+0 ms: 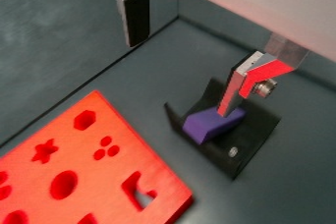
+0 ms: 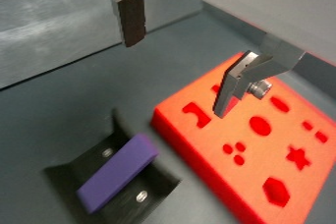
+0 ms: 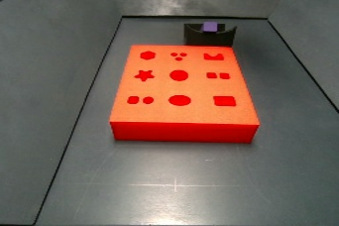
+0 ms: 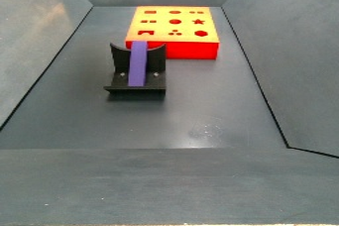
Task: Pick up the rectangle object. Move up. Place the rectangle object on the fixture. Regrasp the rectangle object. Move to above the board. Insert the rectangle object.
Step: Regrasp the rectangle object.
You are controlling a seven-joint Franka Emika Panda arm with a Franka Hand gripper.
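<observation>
Rectangle object [image 4: 135,63], small purple flat block: lying in dark grey fixture [image 4: 115,81], beside red-orange board [image 4: 175,25]. Gripper [image 2: 184,56] above, fingers [image 2: 132,17] spread, empty. Step: regrasp. Next: descend, pinch block.

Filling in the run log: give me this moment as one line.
gripper: open, empty, above fixture | rectangle object: resting on fixture, untouched | board: beside fixture, no insert yet | stage: before regrasp
</observation>
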